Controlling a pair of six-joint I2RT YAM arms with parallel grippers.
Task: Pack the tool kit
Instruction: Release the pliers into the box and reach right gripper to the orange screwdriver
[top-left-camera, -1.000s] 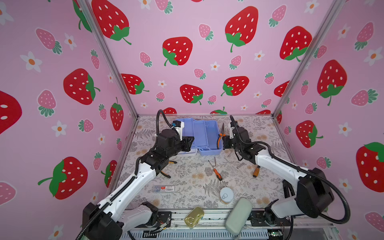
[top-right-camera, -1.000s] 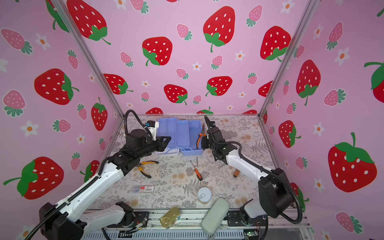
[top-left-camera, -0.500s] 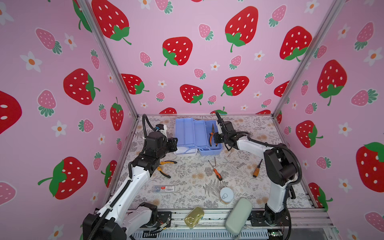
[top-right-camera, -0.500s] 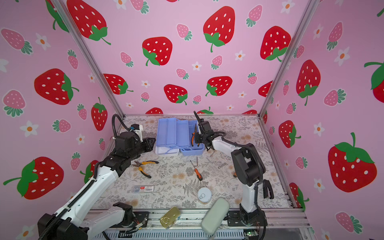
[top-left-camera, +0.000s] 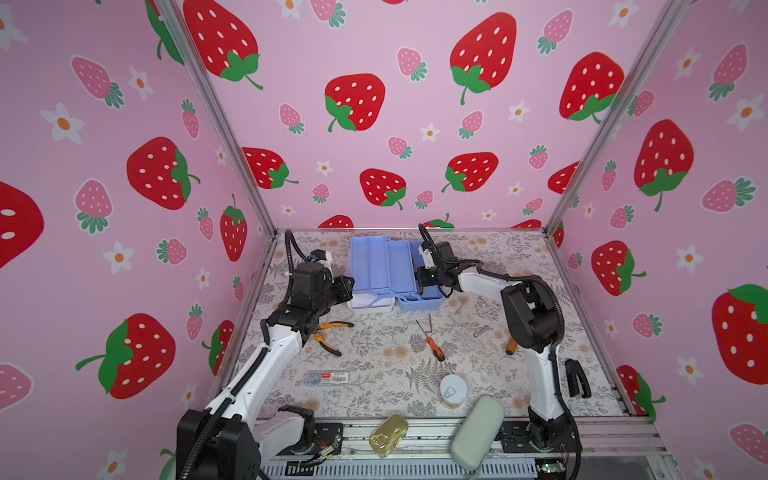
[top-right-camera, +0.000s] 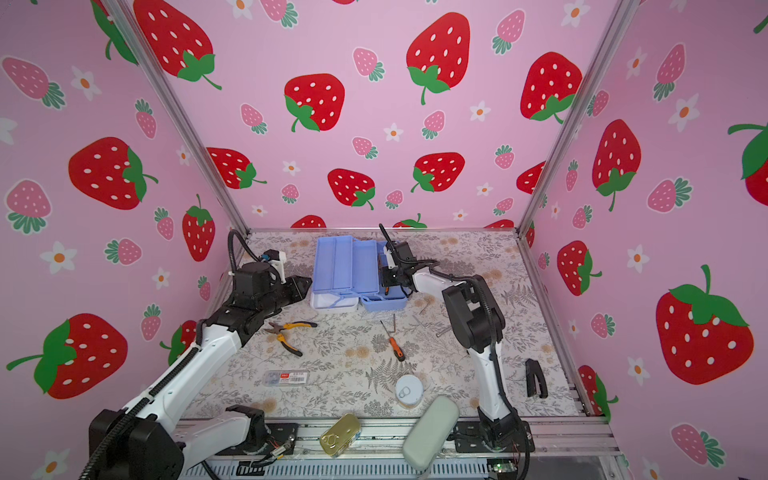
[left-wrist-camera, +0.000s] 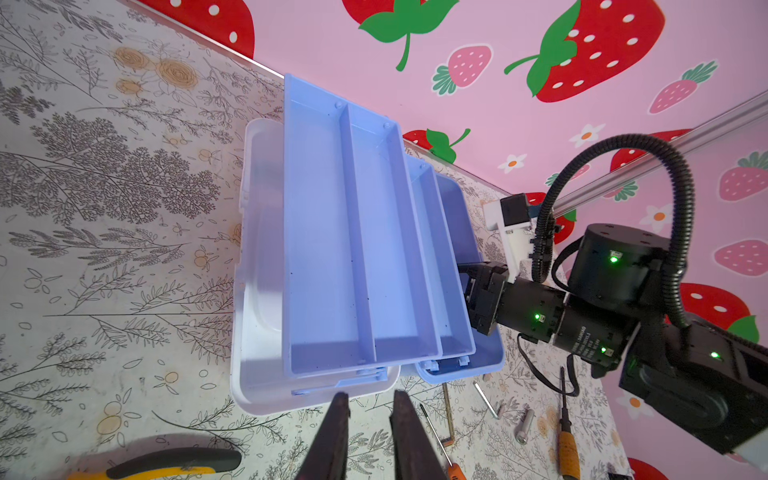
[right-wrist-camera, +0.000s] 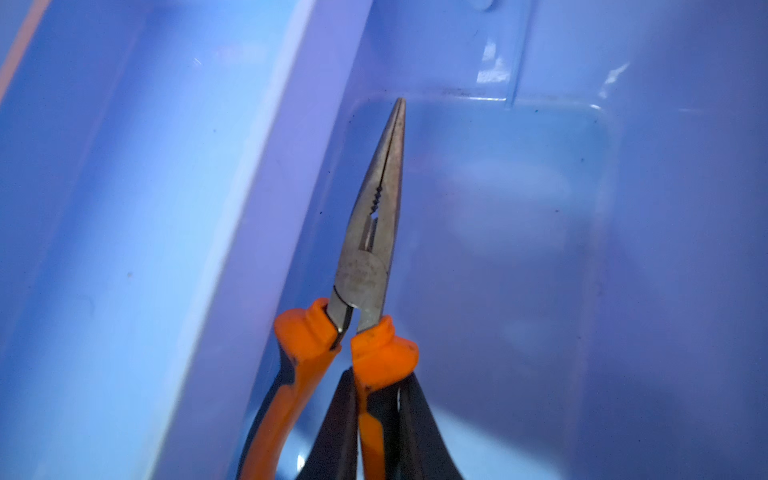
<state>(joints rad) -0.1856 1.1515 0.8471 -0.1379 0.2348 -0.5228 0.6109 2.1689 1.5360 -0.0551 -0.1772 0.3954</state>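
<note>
Floral-print surface (top-left-camera: 374, 368), pink strawberry walls on three sides.

The tool kit (top-left-camera: 384, 266) sits at back centre in both top views, just short of the rear wall. It is open.
- The white lid (left-wrist-camera: 257, 291) lies flat on the surface on the left arm's side.
- The periwinkle base (left-wrist-camera: 469, 249) is on the right arm's side.
- The blue trays (left-wrist-camera: 332, 249) step up in tiers between lid and base. One long rib splits the top tray into two troughs.

The kit's long axis runs near-to-far. One short end faces the rear wall and the other faces the arm mounts.

The left end effector (left-wrist-camera: 370, 401) is released, its fingers a narrow gap apart. It is poised just off the kit's near short end.

The right end effector (right-wrist-camera: 376, 395) is down inside the base, clenched on one orange handle of the needle-nose pliers (right-wrist-camera: 374, 216). The pliers' nose is closed and points along the base toward an end wall. Whether the tip touches the base floor, the wrist view does not settle.
</note>
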